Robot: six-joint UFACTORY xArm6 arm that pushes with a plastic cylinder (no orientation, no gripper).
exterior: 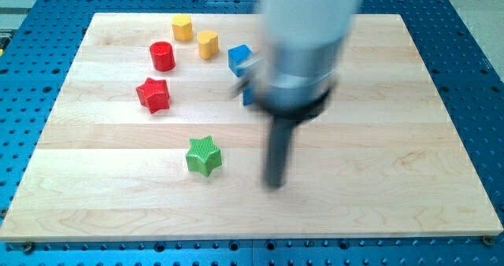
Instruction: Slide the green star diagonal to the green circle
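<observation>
Below centre-left of the frame sits the green star [204,156], small, rigid, probably light and easily spun; push a flat side squarely. My tip [275,184], a bare rod grasping nothing, stands just right of it. No green circle shows.

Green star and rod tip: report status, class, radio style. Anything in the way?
My tip down on board, right of green star, not touching. Green circle not visible; arm hides part of board. Red star up-left of green star, clear.
</observation>
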